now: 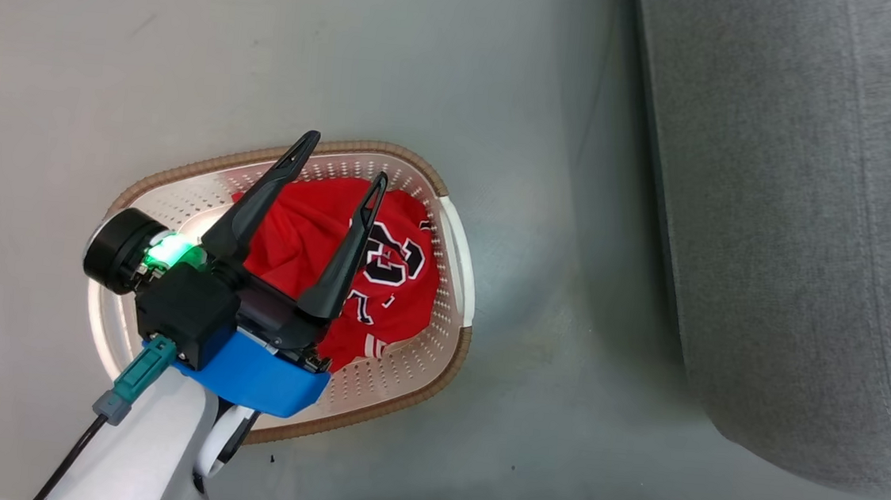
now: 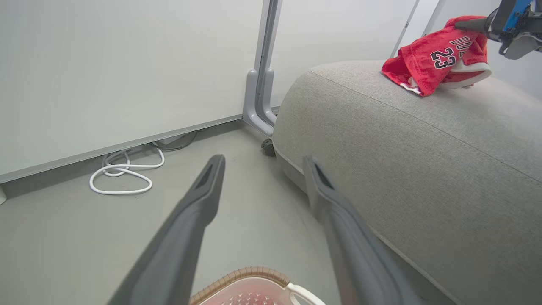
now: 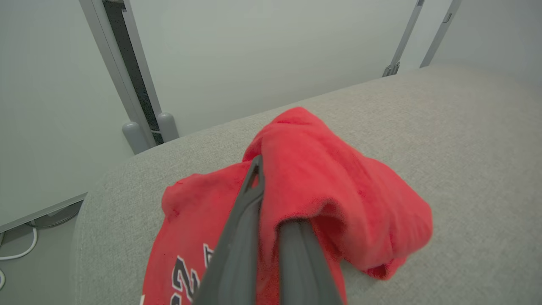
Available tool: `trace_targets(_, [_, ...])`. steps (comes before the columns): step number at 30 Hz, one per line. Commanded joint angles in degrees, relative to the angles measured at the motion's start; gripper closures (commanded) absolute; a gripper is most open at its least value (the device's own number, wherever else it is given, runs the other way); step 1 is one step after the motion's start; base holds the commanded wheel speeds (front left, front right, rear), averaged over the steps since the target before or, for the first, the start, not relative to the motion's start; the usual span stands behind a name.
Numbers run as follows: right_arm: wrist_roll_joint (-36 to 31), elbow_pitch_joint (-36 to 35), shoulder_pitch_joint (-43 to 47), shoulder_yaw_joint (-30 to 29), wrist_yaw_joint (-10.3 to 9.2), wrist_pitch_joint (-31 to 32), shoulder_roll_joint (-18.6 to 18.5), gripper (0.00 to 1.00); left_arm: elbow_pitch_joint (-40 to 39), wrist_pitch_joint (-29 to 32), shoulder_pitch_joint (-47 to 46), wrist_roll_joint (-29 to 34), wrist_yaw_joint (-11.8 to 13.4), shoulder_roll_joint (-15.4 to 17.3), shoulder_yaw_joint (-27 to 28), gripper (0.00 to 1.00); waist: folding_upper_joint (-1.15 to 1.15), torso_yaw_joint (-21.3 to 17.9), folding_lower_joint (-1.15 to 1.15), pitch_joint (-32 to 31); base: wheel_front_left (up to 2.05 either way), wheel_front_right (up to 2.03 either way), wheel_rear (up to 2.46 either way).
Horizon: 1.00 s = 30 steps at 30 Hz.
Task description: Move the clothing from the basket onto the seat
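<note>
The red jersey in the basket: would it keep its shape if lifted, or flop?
Probably floppy: the red jersey lies crumpled in folds inside the basket. Likely light as well: the other red garment hangs limp from the shut right gripper, sagging onto the seat.

The jersey (image 1: 409,311) is showing red with black numerals outlined in white. The basket (image 1: 397,365) is looking cream-white and dotted with holes, its rim brown and woven-looking. The seat (image 1: 797,230) is showing plain light grey; the garment (image 2: 436,55) is showing red with a black-and-white 23 and white trim. The left pincer (image 1: 347,156) is showing black, its mount (image 1: 261,374) blue
</note>
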Motion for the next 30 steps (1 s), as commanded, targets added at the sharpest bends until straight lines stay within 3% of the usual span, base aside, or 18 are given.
trace_targets(1, [-0.6,0.3,0.9,-0.3,0.01,-0.5,-0.1,1.00,-0.2,-0.2,-0.3,0.1,0.3,0.2,0.2,0.00,0.00,0.6,-0.02,0.5,0.00,0.00,0.00])
trace_targets(2, [-1.6,1.0,1.3,-0.7,0.01,-0.7,0.2,0.85,-0.1,-0.2,-0.1,0.1,0.3,0.3,0.3,0.00,0.00,0.4,-0.02,0.3,0.00,0.00,0.00])
trace_targets(3, [-2.2,1.7,1.6,-1.0,0.01,-0.8,0.8,0.29,0.1,-0.3,0.1,0.0,0.4,0.3,0.3,0.00,0.00,0.3,-0.02,0.1,0.00,0.00,0.00])
trace_targets(4, [-2.9,2.4,1.8,-1.2,0.02,-1.0,1.4,0.00,0.3,-0.3,0.3,-0.1,0.4,0.3,0.4,0.00,0.00,0.2,-0.02,-0.3,0.00,0.00,0.00])
trace_targets(18, [-9.9,5.6,11.1,1.3,0.01,-2.7,4.7,0.00,3.5,-0.5,4.5,-1.9,0.2,-3.1,2.2,0.00,0.00,0.2,-0.02,-13.5,0.00,0.00,0.00])
trace_targets(30, [-5.0,-6.0,31.4,11.3,0.02,-3.0,10.3,0.00,8.2,-0.5,16.4,-3.3,0.2,-8.1,11.5,0.00,0.00,2.4,-0.02,-30.6,0.00,0.00,0.00])
